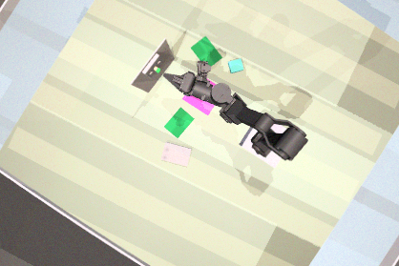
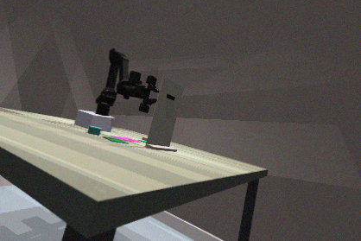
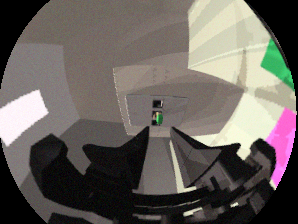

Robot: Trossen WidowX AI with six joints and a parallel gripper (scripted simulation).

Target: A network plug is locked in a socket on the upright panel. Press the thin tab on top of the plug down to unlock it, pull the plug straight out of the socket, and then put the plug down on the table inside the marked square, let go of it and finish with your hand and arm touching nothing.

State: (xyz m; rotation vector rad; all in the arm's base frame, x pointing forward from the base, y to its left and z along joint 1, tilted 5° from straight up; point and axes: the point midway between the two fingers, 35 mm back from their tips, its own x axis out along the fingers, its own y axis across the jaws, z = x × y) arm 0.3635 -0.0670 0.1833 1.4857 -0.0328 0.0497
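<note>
The upright panel (image 1: 143, 81) (image 2: 161, 121) (image 3: 210, 107) stands on the table. A small green-marked plug (image 1: 157, 70) (image 3: 159, 118) sits in the lower of two openings in the panel's face; its tab is too small to make out. My gripper (image 1: 168, 77) (image 2: 156, 96) (image 3: 160, 128) is partly open, with nothing between its fingers. Its tips point at the panel, a short way in front of it and high above the table. In the wrist view the plug shows just beyond the gap between the tips. A magenta square (image 1: 198, 104) (image 2: 125, 138) (image 3: 285, 140) lies on the table, partly hidden under the arm in the top view.
Green patches (image 1: 206, 48) (image 1: 178, 123) lie on either side of the magenta square. A small cyan block (image 1: 236, 66) (image 2: 94, 130) lies beside the arm. A pale pink plate (image 1: 177, 154) lies beyond one green patch. The arm stands on a white base box (image 2: 96, 121).
</note>
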